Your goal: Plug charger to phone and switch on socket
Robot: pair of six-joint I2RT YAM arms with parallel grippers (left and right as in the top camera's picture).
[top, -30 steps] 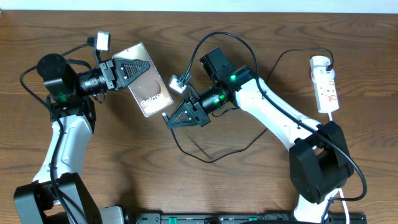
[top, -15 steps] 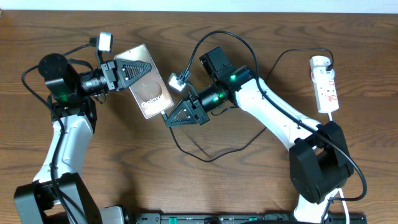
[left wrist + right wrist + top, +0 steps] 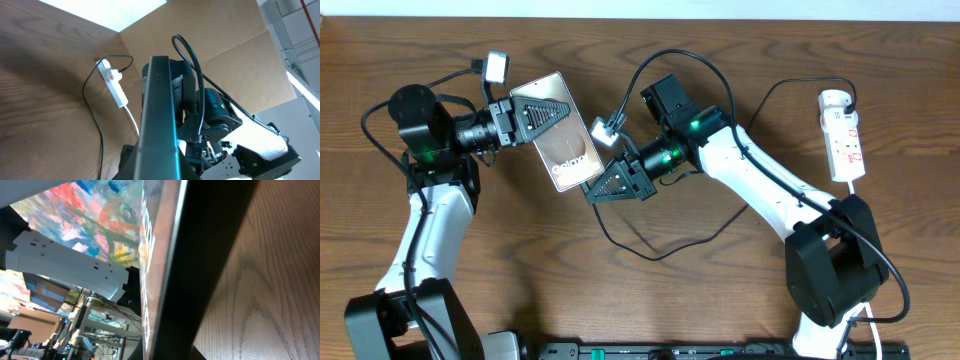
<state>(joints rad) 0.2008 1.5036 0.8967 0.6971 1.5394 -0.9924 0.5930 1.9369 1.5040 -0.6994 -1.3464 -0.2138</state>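
My left gripper [image 3: 535, 112] is shut on the upper end of the phone [image 3: 563, 140] and holds it tilted above the table, its "Galaxy" face up. In the left wrist view the phone [image 3: 159, 110] stands edge-on between my jaws. My right gripper [image 3: 595, 190] sits at the phone's lower end, shut on the tip of the charger [image 3: 650, 255], whose thin black cable loops across the table toward the socket [image 3: 844, 135] at the far right. The connector tip itself is hidden. The right wrist view is filled by the phone's dark edge [image 3: 200, 255].
The socket [image 3: 114, 85] and the black cable [image 3: 95, 120] also show in the left wrist view. The socket's white cord [image 3: 868, 312] runs down by the right arm's base. A black rail [image 3: 720, 350] lies along the table's front edge.
My left gripper has moved the phone slightly to the right, closer to my right gripper. The right arm has hardly moved.
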